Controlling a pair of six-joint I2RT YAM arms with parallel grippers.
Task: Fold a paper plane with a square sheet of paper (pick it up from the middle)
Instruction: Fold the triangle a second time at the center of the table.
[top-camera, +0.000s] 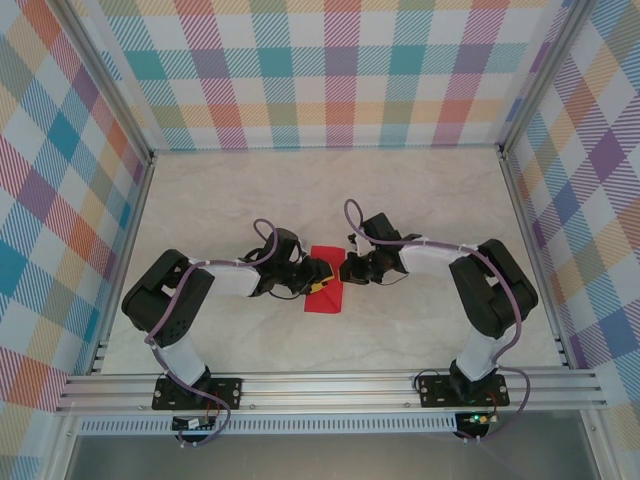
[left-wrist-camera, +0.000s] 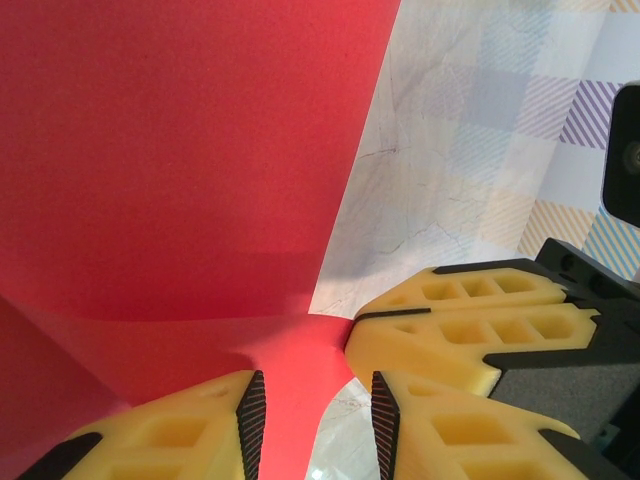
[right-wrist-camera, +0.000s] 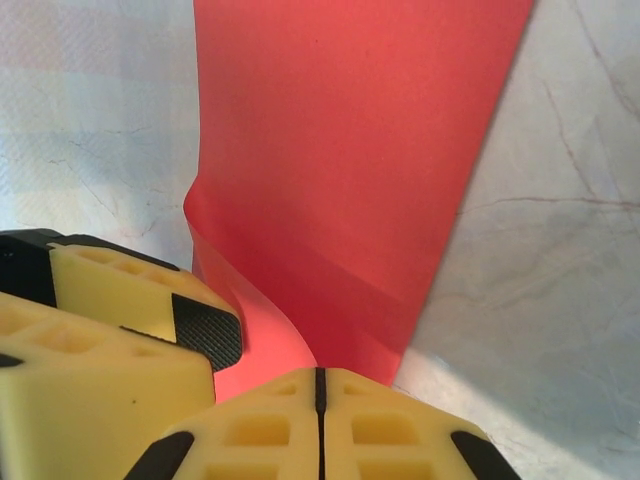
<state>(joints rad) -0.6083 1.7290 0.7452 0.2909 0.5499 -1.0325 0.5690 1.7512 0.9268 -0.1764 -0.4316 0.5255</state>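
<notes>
Marble-look tabletop (top-camera: 200, 200), plaid walls (top-camera: 340, 70); R gripper (right-wrist-camera: 320, 372) pinched shut on red paper sheet (left-wrist-camera: 180, 150), L gripper (left-wrist-camera: 318, 400) narrowly open astride it

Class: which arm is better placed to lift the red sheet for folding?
Right: the right claw is shut on the square sheet of paper; the left claw stands open astride it.

A pale, marble-veined table (top-camera: 430, 190) is boxed in by pastel plaid panels. The back wall (top-camera: 320, 70) stands along its far edge, the left wall (top-camera: 50, 200) and the right wall (top-camera: 600, 170) along its sides. A slim aluminium post (top-camera: 105, 80) rises from the far left corner, and a grooved aluminium rail (top-camera: 330, 388) runs along the whole near edge, above a grey strip (top-camera: 330, 455).
</notes>
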